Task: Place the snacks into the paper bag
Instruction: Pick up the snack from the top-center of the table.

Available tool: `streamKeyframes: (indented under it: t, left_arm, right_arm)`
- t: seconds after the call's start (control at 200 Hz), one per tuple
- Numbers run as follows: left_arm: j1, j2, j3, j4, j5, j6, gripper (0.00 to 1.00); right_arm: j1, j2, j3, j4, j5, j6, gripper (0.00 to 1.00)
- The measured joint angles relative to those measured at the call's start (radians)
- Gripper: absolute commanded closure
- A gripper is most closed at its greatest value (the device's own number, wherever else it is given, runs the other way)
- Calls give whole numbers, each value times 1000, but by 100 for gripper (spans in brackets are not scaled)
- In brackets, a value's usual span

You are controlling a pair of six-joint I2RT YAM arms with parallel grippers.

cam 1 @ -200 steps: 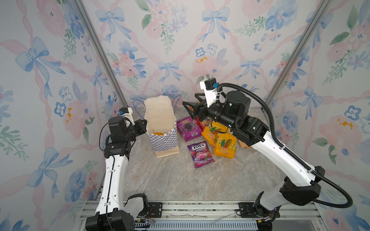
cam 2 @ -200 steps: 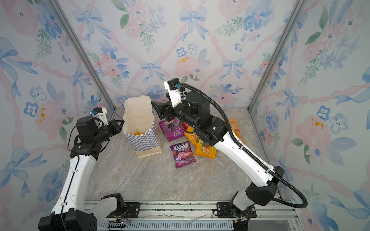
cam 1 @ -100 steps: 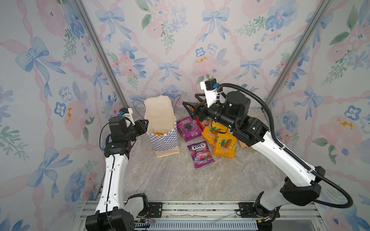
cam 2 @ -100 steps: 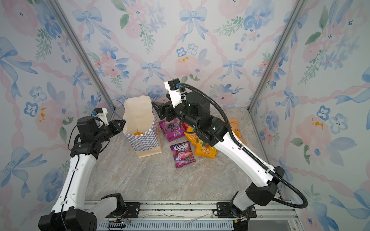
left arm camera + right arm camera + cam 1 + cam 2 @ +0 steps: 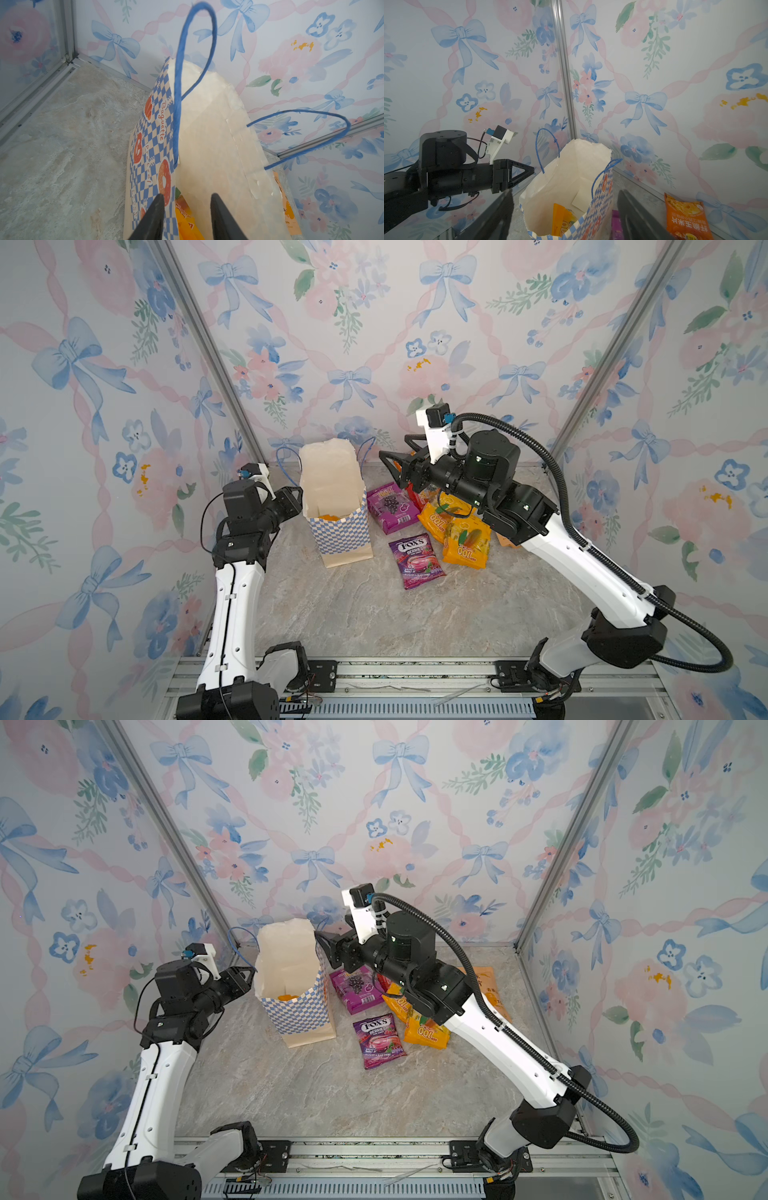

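Observation:
The paper bag (image 5: 338,526) (image 5: 297,1006) stands upright with its mouth open, and one yellow-orange snack packet (image 5: 562,220) (image 5: 185,220) lies inside. My left gripper (image 5: 300,491) (image 5: 187,197) is open just short of the bag's left rim, both fingers outside the bag. My right gripper (image 5: 386,464) (image 5: 565,193) hangs wide open and holds nothing, just right of the bag's mouth. On the table right of the bag lie more snacks: a purple grape packet (image 5: 392,506), a purple Fox's packet (image 5: 415,562), two yellow-orange packets (image 5: 463,541) and an orange pouch (image 5: 484,986).
Floral walls close in the table on three sides, and the bag stands near the back left corner. Its blue cord handles (image 5: 180,83) stick up over the rim. My right arm (image 5: 582,564) crosses above the snack pile and hides part of it.
My left gripper has shifted slightly left, away from the bag. The bag, the snacks and my right arm have stayed where they were.

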Motion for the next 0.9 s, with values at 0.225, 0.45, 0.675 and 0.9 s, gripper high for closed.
streamKeyframes:
  t: [0.225,0.45,0.675,0.9]
  left_arm:
    - [0,14,0,-2,-18,17,49]
    - [0,26,0,-2,-24,26,46]
    - [-14,50,0,-2,-35,43,45]
    - [-48,80,0,-16,-74,63,45]
  right_arm:
    - [0,0,0,0,0,1,19]
    - [0,0,0,0,0,3,19]
    - [0,0,0,0,0,3,19]
    - [-2,0,0,0,0,3,19]
